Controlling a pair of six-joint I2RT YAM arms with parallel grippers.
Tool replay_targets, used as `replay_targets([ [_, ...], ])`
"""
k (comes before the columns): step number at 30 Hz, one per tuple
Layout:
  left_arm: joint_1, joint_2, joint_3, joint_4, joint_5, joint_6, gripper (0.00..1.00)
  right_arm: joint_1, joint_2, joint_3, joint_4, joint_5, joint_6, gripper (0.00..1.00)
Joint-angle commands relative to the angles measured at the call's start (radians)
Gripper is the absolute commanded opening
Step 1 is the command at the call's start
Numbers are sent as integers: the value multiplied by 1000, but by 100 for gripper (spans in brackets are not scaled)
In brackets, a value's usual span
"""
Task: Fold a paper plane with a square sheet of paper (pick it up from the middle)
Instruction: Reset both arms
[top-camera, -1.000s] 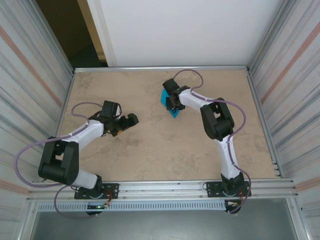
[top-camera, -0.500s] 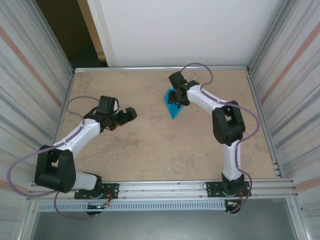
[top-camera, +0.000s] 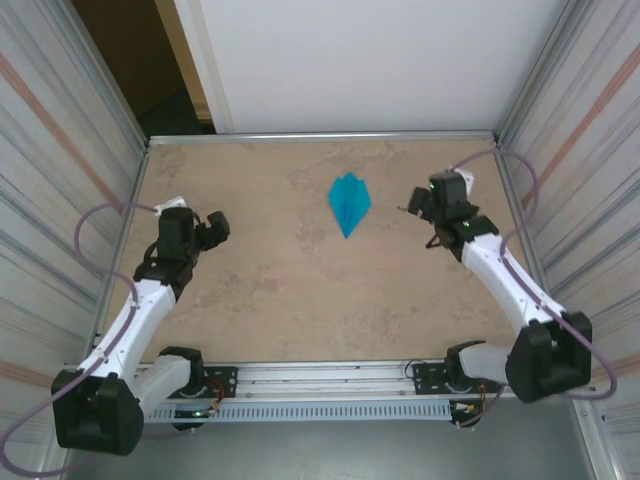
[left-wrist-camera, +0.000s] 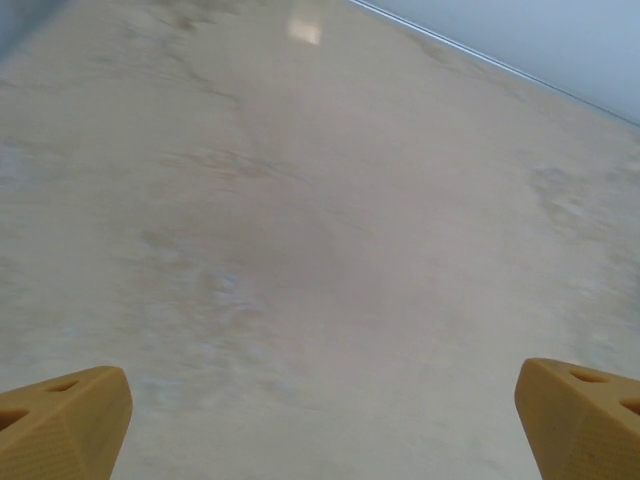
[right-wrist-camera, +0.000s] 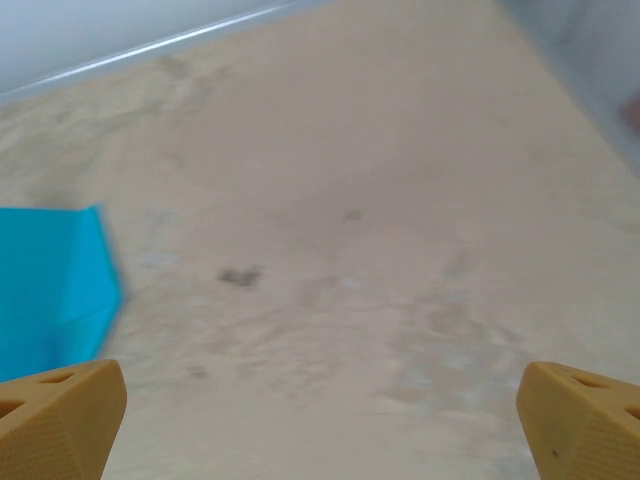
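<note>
Paper plane (top-camera: 349, 203) lies flat, nose toward the bases, left of nearer right gripper (top-camera: 425, 205); left gripper (top-camera: 212, 228) farther. Both wide open, empty.

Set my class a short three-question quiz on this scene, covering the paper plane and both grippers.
1. True or false: the right gripper is holding the paper plane.
2. The paper plane's sharp point faces: A) the near edge of the table; B) the far edge; C) the left side.
3. Fill in: the left gripper has its jaws ____.
Key: 1 false, it lies free on the table; 2 A; 3 open.
</note>
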Motion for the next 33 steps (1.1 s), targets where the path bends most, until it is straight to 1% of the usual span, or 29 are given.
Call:
replay_targets([
  [1, 19, -37, -104, 179, -183, 96, 99, -85, -79, -152, 157, 95, -39, 99],
  [4, 22, -27, -204, 364, -210, 202, 99, -166, -113, -277, 264, 91, -32, 99],
  [6, 27, -1, -248, 464, -220, 242, 99, -183, -104, -345, 341, 116, -58, 99],
  [8, 42, 33, -267, 534, -171, 281, 99, -188, -82, -400, 437, 133, -101, 99],
  [11, 53, 104, -283, 640, -86, 343, 99, -194, -27, -460, 604, 99, -183, 99],
  [14, 61, 169, -305, 746, -1, 390, 99, -195, 40, -491, 749, 45, -233, 99],
  [16, 73, 205, -333, 847, 64, 408, 99, -197, 84, -517, 858, -12, -271, 99],
  [17, 80, 222, -344, 891, 100, 417, 99, -196, 98, -516, 880, -23, -284, 99],
  [18, 84, 234, -348, 905, 120, 424, 99, -200, 104, -515, 899, -51, -293, 99],
  [20, 99, 260, -354, 938, 177, 433, 99, -205, 129, -537, 995, -86, -323, 99],
  [22, 109, 278, -355, 955, 213, 444, 99, -226, 150, -533, 1020, -145, -325, 99],
  [27, 126, 322, -332, 968, 244, 456, 99, -250, 247, -546, 1141, -248, -321, 99],
  [33, 136, 439, -311, 1043, 254, 459, 99, -249, 338, -521, 1181, -274, -336, 99],
])
